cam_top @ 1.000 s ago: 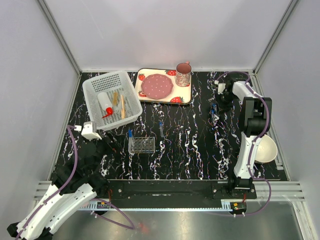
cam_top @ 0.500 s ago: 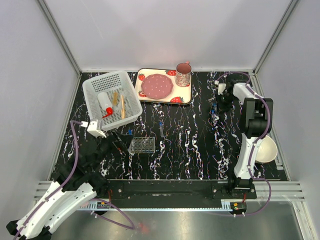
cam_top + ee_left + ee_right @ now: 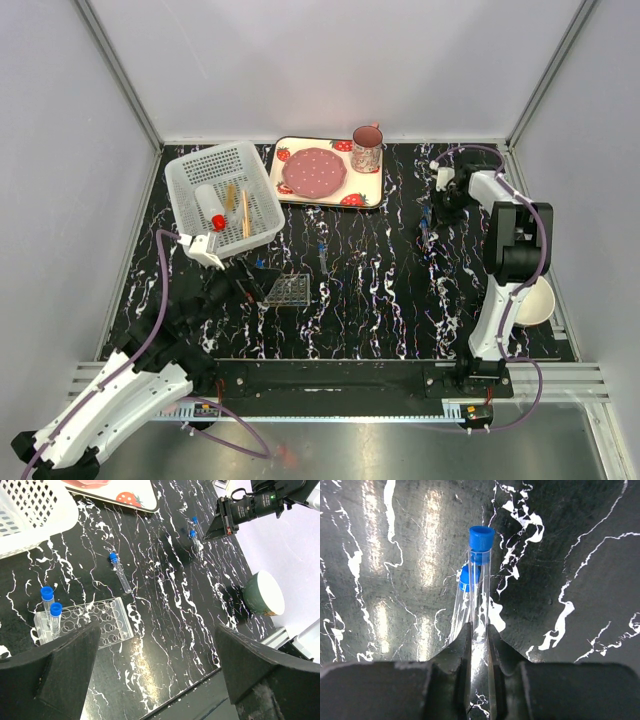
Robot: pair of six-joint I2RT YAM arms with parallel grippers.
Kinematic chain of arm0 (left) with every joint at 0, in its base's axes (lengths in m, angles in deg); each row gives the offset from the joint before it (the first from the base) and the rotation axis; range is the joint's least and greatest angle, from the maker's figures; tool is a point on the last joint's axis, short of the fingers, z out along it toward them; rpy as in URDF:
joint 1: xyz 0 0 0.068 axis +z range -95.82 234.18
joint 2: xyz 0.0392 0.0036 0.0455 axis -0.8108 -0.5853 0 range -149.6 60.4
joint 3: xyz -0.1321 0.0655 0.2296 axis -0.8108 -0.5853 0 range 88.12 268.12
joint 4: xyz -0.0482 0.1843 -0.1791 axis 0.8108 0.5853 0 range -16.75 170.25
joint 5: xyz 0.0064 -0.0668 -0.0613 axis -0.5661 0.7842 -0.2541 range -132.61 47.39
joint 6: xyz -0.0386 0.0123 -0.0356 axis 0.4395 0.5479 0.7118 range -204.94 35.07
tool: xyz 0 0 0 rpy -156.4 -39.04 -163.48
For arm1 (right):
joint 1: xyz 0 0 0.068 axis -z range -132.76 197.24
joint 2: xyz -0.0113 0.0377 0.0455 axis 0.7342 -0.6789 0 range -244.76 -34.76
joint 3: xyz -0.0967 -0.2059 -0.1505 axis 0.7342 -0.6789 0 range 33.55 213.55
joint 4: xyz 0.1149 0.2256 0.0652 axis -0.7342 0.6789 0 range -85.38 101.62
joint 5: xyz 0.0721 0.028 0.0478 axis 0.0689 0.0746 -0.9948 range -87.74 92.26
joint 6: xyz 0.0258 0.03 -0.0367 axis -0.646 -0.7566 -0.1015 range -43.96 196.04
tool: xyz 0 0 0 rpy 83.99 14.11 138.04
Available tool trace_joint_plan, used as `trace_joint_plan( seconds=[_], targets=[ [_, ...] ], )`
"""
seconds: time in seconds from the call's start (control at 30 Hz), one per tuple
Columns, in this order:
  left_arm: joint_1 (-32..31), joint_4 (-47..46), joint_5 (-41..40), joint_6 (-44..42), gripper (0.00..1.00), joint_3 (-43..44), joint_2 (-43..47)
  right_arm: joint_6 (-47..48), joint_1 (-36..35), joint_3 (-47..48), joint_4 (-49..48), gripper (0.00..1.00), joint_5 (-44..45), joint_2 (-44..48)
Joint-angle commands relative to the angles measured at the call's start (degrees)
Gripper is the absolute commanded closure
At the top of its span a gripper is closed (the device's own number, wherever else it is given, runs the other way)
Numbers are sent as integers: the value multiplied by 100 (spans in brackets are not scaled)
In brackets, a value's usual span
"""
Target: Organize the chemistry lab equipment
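Note:
My right gripper (image 3: 479,634) is shut on the lower end of a clear blue-capped tube (image 3: 480,575), just above the table at the far right (image 3: 431,218). A second blue-capped tube (image 3: 463,597) lies right beside it on the table. My left gripper (image 3: 157,672) hangs open over the near-left table, its fingers (image 3: 55,675) next to the clear tube rack (image 3: 95,626), which holds two blue-capped tubes (image 3: 48,600). Another tube (image 3: 120,571) lies loose mid-table. A red-capped bottle (image 3: 209,206) and wooden sticks (image 3: 241,208) lie in the white basket (image 3: 255,165).
A strawberry-printed tray (image 3: 368,190) with a pink plate and a mug (image 3: 367,148) stands at the back. A cream bowl (image 3: 537,300) sits by the right arm near the table's right edge. The basket stands at the back left.
My right gripper has closed on the blue-capped tube. My left arm has reached forward and right, up to the rack, with its gripper still open.

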Motion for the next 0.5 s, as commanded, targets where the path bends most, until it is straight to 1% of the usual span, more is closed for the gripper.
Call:
trace_joint_plan(
  seconds=[0.0,0.23,0.43,0.47],
  targets=[
    [24,-486,276,109,1,234,-63,-37,-22,-121,-368,94,67,606],
    [24,-732,487,223,1,242,-169,-2,-22,-306,-510,95,120,1124],
    [24,-1022,620,294,1,278,-423,16,-22,-613,-597,95,-415,1555],
    [24,-1092,793,303,1,295,-493,24,-31,-657,-606,95,-616,1669]
  ],
)
